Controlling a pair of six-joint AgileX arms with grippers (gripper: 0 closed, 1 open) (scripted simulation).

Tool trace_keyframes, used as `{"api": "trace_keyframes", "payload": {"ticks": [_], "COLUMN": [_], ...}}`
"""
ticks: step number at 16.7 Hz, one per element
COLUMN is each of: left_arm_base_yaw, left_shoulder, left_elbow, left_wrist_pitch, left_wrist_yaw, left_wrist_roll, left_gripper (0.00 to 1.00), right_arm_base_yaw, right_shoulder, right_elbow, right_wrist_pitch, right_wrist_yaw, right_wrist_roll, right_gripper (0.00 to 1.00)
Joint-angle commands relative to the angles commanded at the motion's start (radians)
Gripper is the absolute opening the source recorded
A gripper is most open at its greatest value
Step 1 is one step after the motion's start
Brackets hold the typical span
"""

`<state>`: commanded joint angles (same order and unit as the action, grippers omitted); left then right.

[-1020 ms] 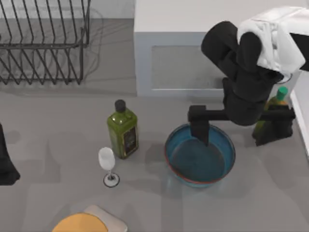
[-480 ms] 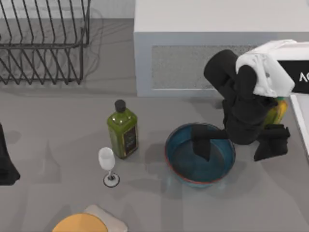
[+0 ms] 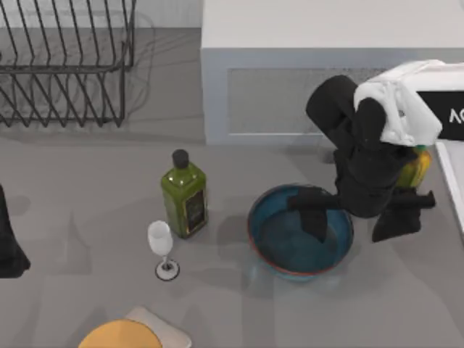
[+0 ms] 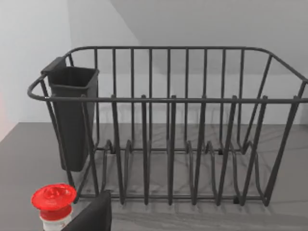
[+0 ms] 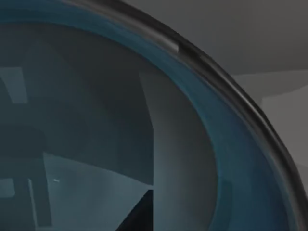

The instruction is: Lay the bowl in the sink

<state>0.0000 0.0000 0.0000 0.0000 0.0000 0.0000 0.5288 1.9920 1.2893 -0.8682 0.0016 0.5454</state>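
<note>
Bowl is the landmark: it sits upright on the grey tabletop, right of centre and in front of the white sink unit. Far to the bowl's left, the left arm is parked at the tabletop's left edge; its wrist view faces the wire dish rack, with a red-capped bottle near it. Just left of the bowl stand a wine glass and a green oil bottle. The right end effector straddles the bowl's right rim, spread wide, one finger inside the blue basin, the other outside. The right wrist view shows the bowl's glossy blue interior up close. A green-capped bottle stands right of the bowl, partly behind the arm.
</note>
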Motion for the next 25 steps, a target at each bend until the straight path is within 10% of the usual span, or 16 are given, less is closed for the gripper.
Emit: {"api": "trace_keyframes", "payload": {"ticks": [7,25], "left_arm_base_yaw": [0.000,0.000], "left_shoulder": [0.000,0.000], "left_elbow": [0.000,0.000], "left_wrist_pitch": [0.000,0.000], "left_wrist_yaw": [0.000,0.000], "left_wrist_roll": [0.000,0.000], "left_gripper": [1.00,1.00], "right_arm_base_yaw": [0.000,0.163], "right_shoulder": [0.000,-0.031], "right_elbow": [0.000,0.194], "right_wrist_pitch": [0.000,-0.174], "right_wrist_yaw": [0.000,0.010], "right_wrist_roll": [0.000,0.088], "right_gripper": [0.02,0.00]}}
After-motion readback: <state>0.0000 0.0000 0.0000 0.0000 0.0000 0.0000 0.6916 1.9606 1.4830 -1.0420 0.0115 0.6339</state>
